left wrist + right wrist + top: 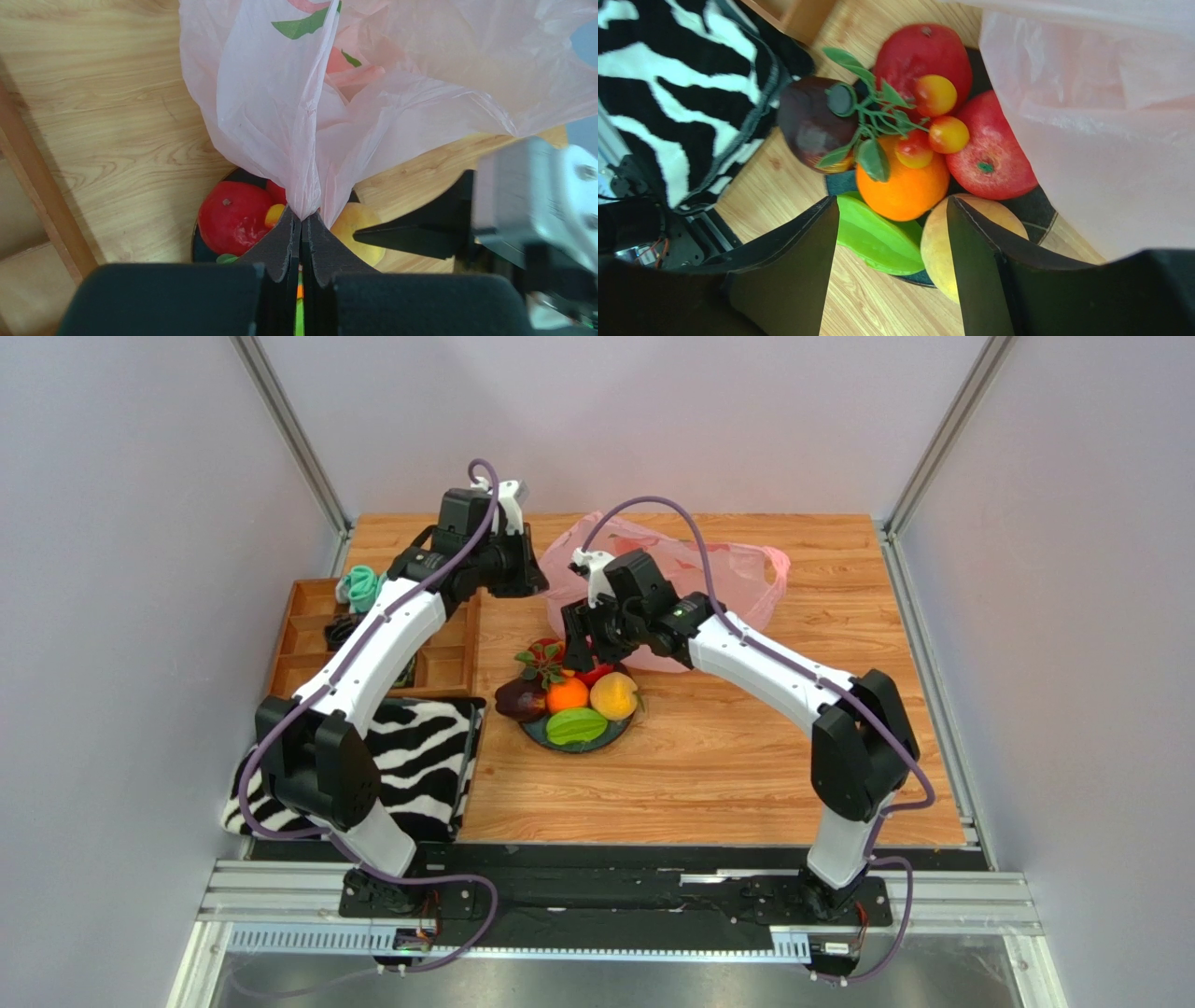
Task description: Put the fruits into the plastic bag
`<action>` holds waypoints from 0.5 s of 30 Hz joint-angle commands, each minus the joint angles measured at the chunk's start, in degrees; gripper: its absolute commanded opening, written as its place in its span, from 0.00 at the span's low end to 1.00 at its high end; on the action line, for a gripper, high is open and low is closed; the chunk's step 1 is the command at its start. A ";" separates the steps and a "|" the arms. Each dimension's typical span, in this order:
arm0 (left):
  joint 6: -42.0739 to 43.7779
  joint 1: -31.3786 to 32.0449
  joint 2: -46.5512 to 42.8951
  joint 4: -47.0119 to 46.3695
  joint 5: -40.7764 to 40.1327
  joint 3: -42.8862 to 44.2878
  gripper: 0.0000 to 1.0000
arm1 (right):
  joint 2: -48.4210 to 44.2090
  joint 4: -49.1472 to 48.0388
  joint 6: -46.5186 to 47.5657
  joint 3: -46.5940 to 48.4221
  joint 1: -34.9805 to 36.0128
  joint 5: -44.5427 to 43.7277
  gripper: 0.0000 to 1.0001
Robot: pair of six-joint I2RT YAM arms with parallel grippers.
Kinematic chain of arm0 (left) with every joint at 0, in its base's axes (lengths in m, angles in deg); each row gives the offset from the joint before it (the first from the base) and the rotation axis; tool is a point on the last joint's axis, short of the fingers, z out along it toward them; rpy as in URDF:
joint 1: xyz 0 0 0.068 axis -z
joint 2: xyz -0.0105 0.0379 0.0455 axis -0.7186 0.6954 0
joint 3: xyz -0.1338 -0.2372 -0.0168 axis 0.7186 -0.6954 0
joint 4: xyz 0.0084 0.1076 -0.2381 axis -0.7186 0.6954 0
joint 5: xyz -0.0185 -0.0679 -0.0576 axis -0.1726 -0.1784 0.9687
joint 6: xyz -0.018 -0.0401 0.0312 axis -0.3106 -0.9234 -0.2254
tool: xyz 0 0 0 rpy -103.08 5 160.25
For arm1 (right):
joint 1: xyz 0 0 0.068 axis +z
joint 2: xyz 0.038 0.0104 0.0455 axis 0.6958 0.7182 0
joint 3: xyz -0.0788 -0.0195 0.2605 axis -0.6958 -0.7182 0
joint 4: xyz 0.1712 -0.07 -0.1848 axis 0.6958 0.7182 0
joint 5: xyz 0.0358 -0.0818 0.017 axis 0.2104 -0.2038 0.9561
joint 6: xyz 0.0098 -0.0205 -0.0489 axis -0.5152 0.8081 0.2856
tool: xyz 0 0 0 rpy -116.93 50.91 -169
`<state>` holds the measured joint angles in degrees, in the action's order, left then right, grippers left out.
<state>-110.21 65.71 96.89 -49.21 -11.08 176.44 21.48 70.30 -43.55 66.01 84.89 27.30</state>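
One pink bag (pixel 393 84) lies on the table (pixel 730 742) just behind the plate (pixel 1036 206), its edge pinched tight in the left fingers (pixel 281 245). The right fingers (pixel 801 280) gape wide above the plate, holding nothing. All the fruit is on the plate: one apple (pixel 990 150), one other red fruit (pixel 924 56), one orange (pixel 899 189), one peach (pixel 934 245), one green fruit (pixel 875 238), one purple fruit (pixel 805 129) and three berries (pixel 934 94) on one leafy sprig.

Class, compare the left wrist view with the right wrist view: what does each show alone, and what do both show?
Only the left wrist view: the left gripper shut on a fold of the plastic bag. Only the right wrist view: the zebra cloth and the dark purple fruit. Both: the bag, a red apple, the peach, the dark plate and the wooden table.
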 commanded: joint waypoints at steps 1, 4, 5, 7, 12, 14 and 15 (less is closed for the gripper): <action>-2.60 -0.17 -2.97 -3.07 2.56 -0.11 0.00 | 2.30 3.16 -2.09 4.94 -0.01 -3.31 0.61; -3.31 -0.17 -3.23 -3.60 3.09 -0.20 0.00 | 4.15 3.60 -2.09 5.65 -0.01 -4.90 0.59; -3.48 -0.17 -3.14 -3.69 3.44 -0.29 0.00 | 4.50 3.77 -1.83 6.09 0.07 -5.34 0.58; -3.57 -0.17 -3.23 -4.21 4.06 -0.38 0.00 | 5.55 3.60 -1.65 6.61 -0.01 -5.69 0.57; -4.01 -0.17 -3.49 -4.30 4.68 -0.55 0.00 | 8.02 3.60 -1.57 8.99 0.07 -6.83 0.56; -4.01 -0.17 -3.67 -4.30 4.68 -0.64 0.00 | 9.07 3.51 -1.65 9.60 0.07 -7.27 0.54; -4.19 -0.17 -3.67 -4.30 4.68 -0.64 0.00 | 9.51 3.69 -1.65 10.56 0.07 -7.62 0.54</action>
<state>-113.34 65.71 95.62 -51.40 -7.58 176.05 29.28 74.48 -44.84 72.61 84.89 21.75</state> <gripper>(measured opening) 0.009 0.547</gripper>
